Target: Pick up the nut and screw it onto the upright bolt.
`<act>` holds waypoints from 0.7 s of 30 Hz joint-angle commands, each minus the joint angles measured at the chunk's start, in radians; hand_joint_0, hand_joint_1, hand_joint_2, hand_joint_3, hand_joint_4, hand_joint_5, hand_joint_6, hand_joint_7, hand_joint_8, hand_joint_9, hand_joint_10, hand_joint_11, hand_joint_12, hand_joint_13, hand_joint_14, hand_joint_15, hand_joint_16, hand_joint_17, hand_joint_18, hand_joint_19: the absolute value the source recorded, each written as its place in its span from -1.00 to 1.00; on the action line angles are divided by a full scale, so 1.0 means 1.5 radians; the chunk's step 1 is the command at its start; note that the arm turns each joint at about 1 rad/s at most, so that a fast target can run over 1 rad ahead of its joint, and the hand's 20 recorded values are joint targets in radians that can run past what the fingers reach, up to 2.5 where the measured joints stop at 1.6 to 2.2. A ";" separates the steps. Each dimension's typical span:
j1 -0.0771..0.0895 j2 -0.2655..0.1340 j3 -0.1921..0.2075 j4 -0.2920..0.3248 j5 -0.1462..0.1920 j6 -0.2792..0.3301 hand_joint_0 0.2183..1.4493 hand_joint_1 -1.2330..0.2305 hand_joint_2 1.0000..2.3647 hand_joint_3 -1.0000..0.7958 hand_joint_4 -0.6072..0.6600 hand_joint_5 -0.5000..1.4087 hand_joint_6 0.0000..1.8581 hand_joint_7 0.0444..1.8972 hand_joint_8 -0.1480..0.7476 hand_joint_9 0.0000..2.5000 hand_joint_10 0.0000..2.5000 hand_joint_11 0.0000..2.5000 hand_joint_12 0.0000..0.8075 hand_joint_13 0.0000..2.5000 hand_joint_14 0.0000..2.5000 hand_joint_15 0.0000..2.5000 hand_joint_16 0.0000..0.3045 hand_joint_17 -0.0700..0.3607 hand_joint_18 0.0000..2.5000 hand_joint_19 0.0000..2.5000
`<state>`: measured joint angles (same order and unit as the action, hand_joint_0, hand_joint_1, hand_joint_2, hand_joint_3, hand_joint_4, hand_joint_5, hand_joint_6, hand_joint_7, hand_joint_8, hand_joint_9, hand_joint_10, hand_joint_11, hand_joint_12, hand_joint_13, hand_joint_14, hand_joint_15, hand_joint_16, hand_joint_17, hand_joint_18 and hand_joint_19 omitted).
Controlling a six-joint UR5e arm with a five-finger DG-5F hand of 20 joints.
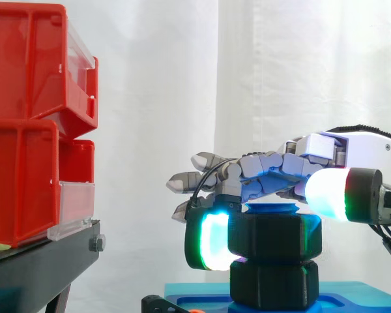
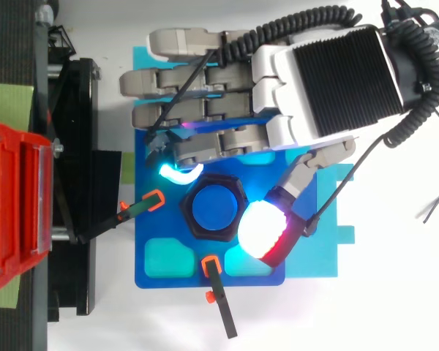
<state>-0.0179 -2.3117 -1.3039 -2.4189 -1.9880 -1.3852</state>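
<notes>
Pinching opposite sides, fingers (image 1: 212, 241) of the hand (image 2: 329, 73) clamp the nut (image 1: 274, 236) on the bolt (image 2: 215, 209); judged rigid, light, slick plastic: hold flats, not corners.

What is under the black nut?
Directly under the nut sits a second black hexagonal block on the blue base. The bolt shows just its blue top; its shaft is covered.
</notes>
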 commanded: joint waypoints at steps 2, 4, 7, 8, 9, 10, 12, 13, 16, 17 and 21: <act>-0.005 0.000 0.000 0.001 -0.001 0.000 -0.58 0.57 -1.00 -0.44 0.27 -0.58 -0.46 0.35 -0.14 -0.73 -1.00 -1.00 -0.21 -0.99 -1.00 -1.00 -0.73 -0.25 -1.00 -1.00; -0.008 0.000 0.001 0.002 -0.003 0.000 -0.58 0.57 -1.00 -0.44 0.26 -0.58 -0.46 0.39 -0.14 -0.72 -1.00 -1.00 -0.22 -0.98 -1.00 -1.00 -0.73 -0.25 -1.00 -1.00; -0.011 0.000 0.010 -0.002 -0.004 0.000 -0.58 0.57 -1.00 -0.44 0.27 -0.57 -0.46 0.46 -0.13 -0.70 -1.00 -1.00 -0.22 -0.96 -1.00 -1.00 -0.73 -0.25 -1.00 -1.00; -0.015 0.001 0.016 -0.002 -0.005 0.000 -0.57 0.54 -1.00 -0.44 0.28 -0.56 -0.46 0.49 -0.12 -0.68 -1.00 -1.00 -0.22 -0.94 -1.00 -1.00 -0.74 -0.25 -1.00 -1.00; -0.015 0.001 0.016 -0.002 -0.005 0.000 -0.57 0.54 -1.00 -0.44 0.27 -0.56 -0.44 0.47 -0.12 -0.67 -1.00 -1.00 -0.22 -0.94 -1.00 -1.00 -0.74 -0.26 -1.00 -1.00; -0.017 0.001 0.018 -0.002 -0.008 0.000 -0.57 0.54 -1.00 -0.44 0.27 -0.56 -0.43 0.45 -0.11 -0.66 -1.00 -1.00 -0.22 -0.94 -1.00 -1.00 -0.74 -0.26 -1.00 -1.00; -0.018 0.002 0.018 0.001 -0.017 0.000 -0.57 0.54 -1.00 -0.44 0.27 -0.56 -0.43 0.45 -0.11 -0.66 -1.00 -1.00 -0.22 -0.93 -1.00 -1.00 -0.74 -0.26 -1.00 -1.00; -0.017 0.005 0.020 -0.001 -0.019 0.000 -0.57 0.54 -1.00 -0.44 0.27 -0.56 -0.45 0.47 -0.11 -0.66 -1.00 -1.00 -0.22 -0.93 -1.00 -1.00 -0.74 -0.26 -1.00 -1.00; -0.014 0.006 0.042 -0.005 -0.019 0.000 -0.58 0.58 -1.00 -0.44 0.33 -0.60 -0.46 0.17 -0.15 -0.71 -1.00 -1.00 -0.22 -0.97 -1.00 -1.00 -0.73 -0.25 -1.00 -1.00; -0.014 0.005 0.053 -0.013 -0.021 0.000 -0.58 0.58 -1.00 -0.44 0.35 -0.61 -0.46 0.04 -0.16 -0.71 -1.00 -1.00 -0.21 -0.97 -1.00 -1.00 -0.73 -0.24 -1.00 -1.00; -0.011 0.005 0.081 -0.056 -0.023 -0.001 -0.59 0.60 -1.00 -0.44 0.29 -0.64 -0.46 -0.18 -0.20 -0.74 -1.00 -1.00 -0.21 -0.99 -1.00 -1.00 -0.72 -0.22 -1.00 -1.00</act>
<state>-0.0366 -2.3042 -1.2103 -2.4633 -2.0207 -1.3858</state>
